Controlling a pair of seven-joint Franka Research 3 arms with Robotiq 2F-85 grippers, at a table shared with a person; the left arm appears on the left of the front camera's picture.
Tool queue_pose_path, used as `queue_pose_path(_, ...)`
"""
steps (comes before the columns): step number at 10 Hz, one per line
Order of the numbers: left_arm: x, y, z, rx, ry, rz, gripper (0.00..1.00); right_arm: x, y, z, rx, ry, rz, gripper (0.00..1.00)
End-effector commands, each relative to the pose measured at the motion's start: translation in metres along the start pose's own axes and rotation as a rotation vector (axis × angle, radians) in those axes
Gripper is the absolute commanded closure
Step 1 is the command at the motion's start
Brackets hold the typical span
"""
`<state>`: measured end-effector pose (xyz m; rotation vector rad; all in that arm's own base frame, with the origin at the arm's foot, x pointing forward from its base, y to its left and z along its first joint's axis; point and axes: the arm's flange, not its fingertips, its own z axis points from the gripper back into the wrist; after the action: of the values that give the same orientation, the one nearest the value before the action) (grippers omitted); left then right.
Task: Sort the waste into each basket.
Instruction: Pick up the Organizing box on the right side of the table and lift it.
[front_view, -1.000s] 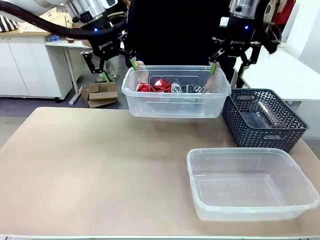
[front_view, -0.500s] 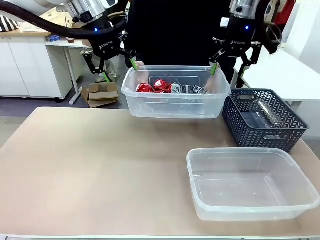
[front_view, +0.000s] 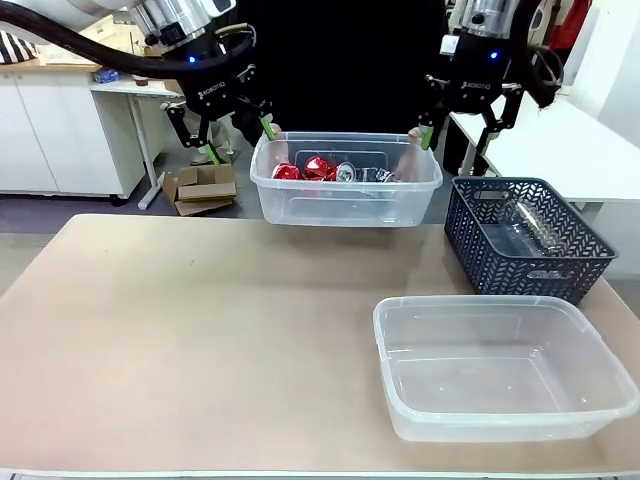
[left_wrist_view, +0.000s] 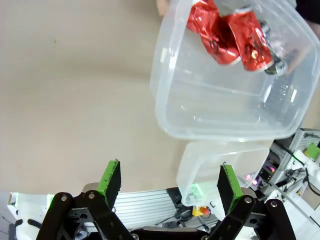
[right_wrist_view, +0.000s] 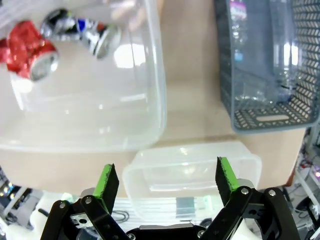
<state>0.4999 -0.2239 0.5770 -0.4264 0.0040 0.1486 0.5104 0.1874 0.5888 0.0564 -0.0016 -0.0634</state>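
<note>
Currently two red cans (front_view: 318, 168), one dark can (front_view: 378, 176) in far tub (front_view: 345, 208); left end effector (front_view: 240, 143), right end effector (front_view: 455, 140) released.

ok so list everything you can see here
far tub: one, clear, table's far edge
cans: about four, red and silver, in far tub
near tub: one, clear, empty, near right
basket: one, dark blue, table's right
bottles: few, clear, in basket
table: one, beige
cardboard box: one, brown, floor behind
hands: two, holding far tub's ends
left gripper: open, above far tub's left end
right gripper: open, above its right end
</note>
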Motion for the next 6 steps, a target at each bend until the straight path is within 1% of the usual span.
queue_pose_path(1,-0.051,0.004,0.045,-0.020,0.008,-0.025,0.00,-0.077,-0.012,0.038,-0.042,-0.070,0.071,0.00)
queue_pose_path(2,-0.098,0.013,0.082,0.044,-0.038,-0.030,0.00,-0.132,-0.017,0.064,-0.034,-0.135,0.054,0.00)
queue_pose_path(3,-0.142,0.016,0.103,0.080,-0.011,-0.098,0.00,-0.181,-0.018,0.080,-0.056,-0.198,0.047,0.00)
queue_pose_path(4,-0.181,0.018,0.108,0.109,0.012,-0.171,0.00,-0.225,-0.018,0.082,-0.110,-0.215,0.067,0.00)
queue_pose_path(5,-0.207,0.017,0.099,0.098,0.024,-0.229,0.00,-0.255,-0.025,0.072,-0.180,-0.193,0.042,0.00)
queue_pose_path(6,-0.213,0.015,0.076,0.131,0.006,-0.257,0.00,-0.270,-0.043,0.055,-0.210,-0.152,0.001,0.00)
